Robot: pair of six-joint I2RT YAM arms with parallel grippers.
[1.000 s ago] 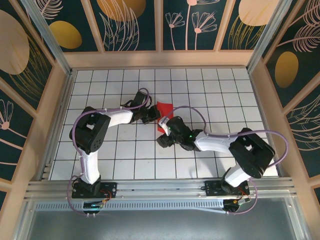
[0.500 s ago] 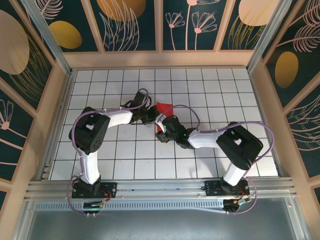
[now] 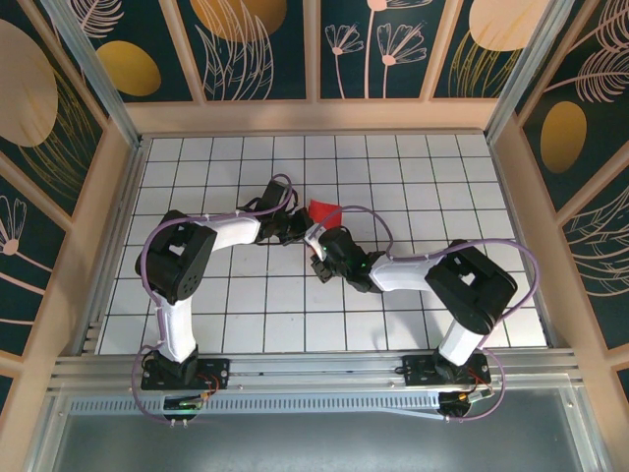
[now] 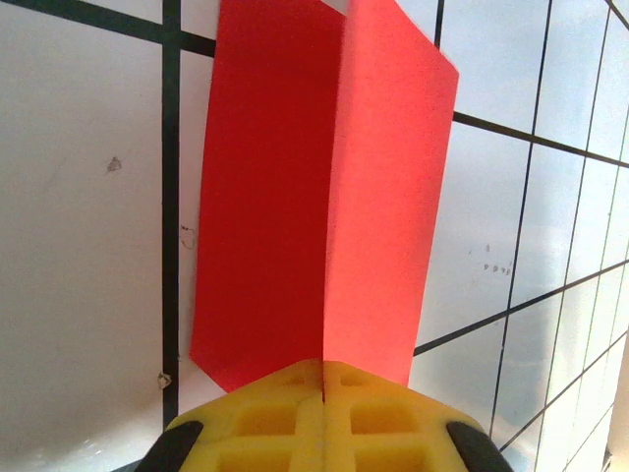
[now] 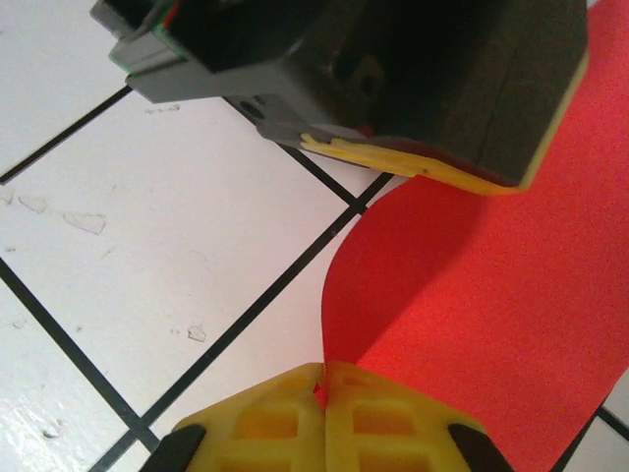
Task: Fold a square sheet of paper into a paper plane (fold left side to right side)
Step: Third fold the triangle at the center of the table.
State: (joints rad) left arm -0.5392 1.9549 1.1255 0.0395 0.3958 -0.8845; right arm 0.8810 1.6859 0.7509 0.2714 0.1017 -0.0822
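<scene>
Creased square sheet of paper (image 4: 295,197), left gripper (image 4: 322,369) pinching its fold; right gripper (image 5: 322,372) clamped on its curled edge

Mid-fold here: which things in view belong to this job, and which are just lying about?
Job:
- red square sheet of paper
- left end effector, pinching it
- right end effector, pinching its edge

Just there:
- grid table
- patterned wall panels
</scene>
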